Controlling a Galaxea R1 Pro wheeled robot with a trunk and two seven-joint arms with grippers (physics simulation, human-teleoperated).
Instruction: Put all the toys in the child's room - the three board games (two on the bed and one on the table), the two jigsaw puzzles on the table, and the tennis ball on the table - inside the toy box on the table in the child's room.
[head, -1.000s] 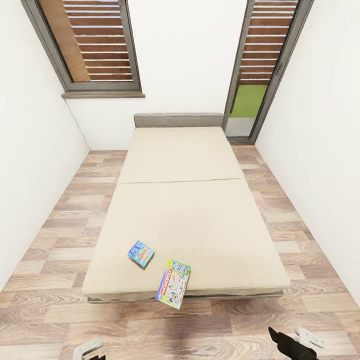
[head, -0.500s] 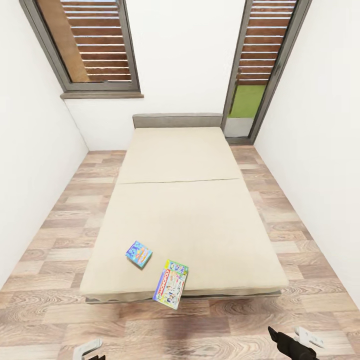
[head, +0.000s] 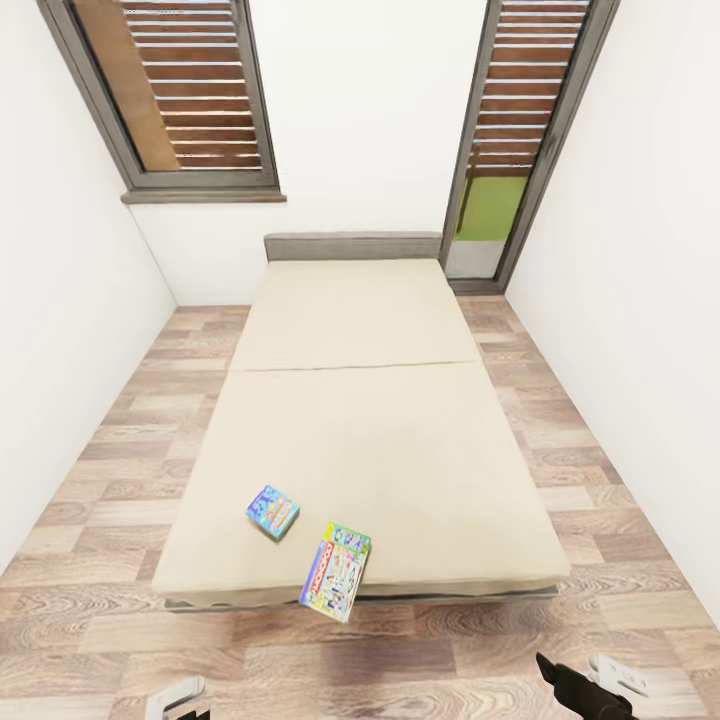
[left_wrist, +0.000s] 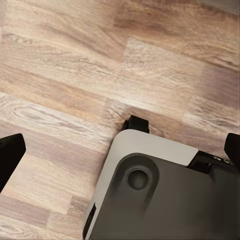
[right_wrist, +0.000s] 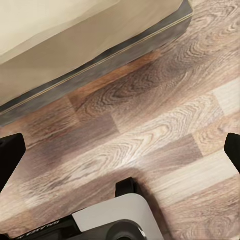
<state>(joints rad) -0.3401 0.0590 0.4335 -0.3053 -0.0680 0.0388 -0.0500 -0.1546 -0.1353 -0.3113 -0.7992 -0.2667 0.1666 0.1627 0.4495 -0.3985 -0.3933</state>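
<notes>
Both board games (head: 337, 583) lie ahead of and between the spread, empty left gripper (left_wrist: 120, 150) and right gripper (right_wrist: 120, 155), the larger box's long axis pointing roughly away from them.

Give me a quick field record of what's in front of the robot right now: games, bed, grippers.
location: facing the foot of the bed on a wood-plank floor
small blue game: flat on the mattress, near the foot edge
larger green-edged game: beside the blue one, not touching it, overhanging the foot edge
left gripper: open, empty, over the floor
right gripper: open, empty, over the floor by the bed frame
windows: two, on the far wall
</notes>
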